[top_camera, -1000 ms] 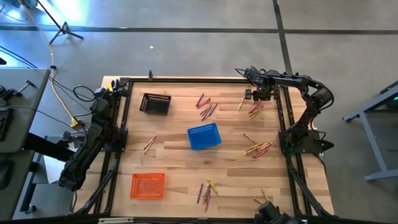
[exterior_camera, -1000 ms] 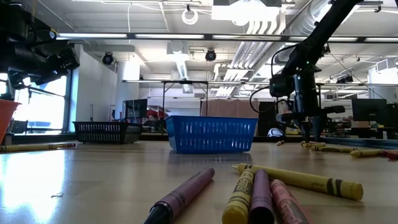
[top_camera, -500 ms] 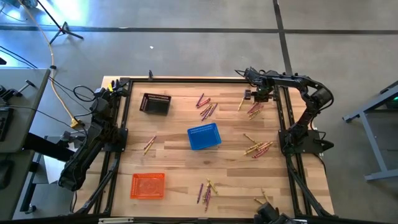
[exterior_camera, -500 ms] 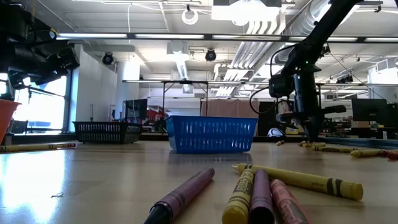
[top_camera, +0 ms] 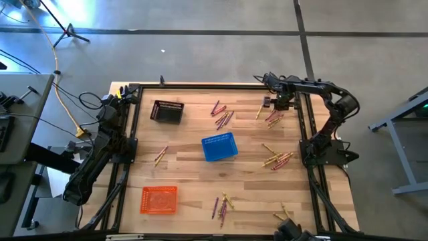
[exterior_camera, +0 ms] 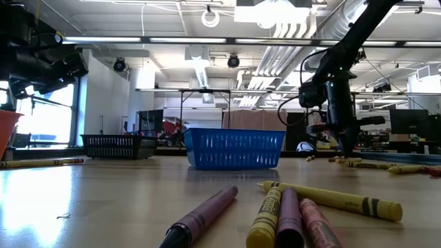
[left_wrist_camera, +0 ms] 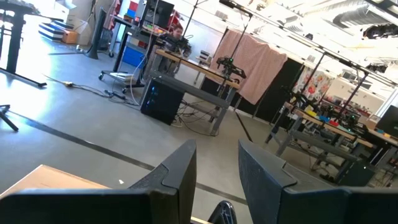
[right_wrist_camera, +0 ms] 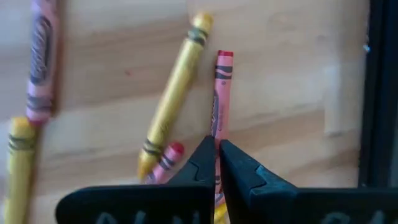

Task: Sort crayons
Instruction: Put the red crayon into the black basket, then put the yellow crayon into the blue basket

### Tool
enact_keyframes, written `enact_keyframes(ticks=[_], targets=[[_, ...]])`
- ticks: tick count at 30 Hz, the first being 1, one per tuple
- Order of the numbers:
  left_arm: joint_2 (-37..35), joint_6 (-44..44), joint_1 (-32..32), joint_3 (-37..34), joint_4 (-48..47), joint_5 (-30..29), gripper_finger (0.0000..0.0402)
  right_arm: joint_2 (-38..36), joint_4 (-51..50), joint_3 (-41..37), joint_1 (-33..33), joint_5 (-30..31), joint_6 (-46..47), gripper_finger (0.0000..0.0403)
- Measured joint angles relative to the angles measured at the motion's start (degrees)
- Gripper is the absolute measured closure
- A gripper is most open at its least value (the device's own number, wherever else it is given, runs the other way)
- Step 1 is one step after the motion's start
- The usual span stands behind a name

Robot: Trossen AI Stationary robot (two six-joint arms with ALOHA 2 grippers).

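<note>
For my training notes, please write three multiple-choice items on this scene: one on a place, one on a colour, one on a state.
1. Where is the right gripper?
A. far right part of the table
B. over the orange basket
C. off the table

2. What colour is the basket at the table's middle?
A. black
B. blue
C. orange

3. What do the right gripper's fingers do?
A. stand wide open
B. hold a basket
C. are shut on a red-pink crayon

Answers: 1 A, high view shows it there. 2 B, blue mesh in both views. 3 C, right wrist view shows the fingers pinching it.
</note>
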Motion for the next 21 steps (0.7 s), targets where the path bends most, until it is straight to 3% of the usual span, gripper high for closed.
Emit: enact_keyframes(ticks=[16,21], targets=[[0.0,0.0,0.0,0.0,0.0,0.0,0.0298,-5.0,-0.8,0.0,0.0,0.3,0.0,0.0402],[0.0,0.0,0.0,0.0,0.0,0.0,0.0298,-4.6,-6.6,0.0,-0.5,-1.2,1.1,0.0402]])
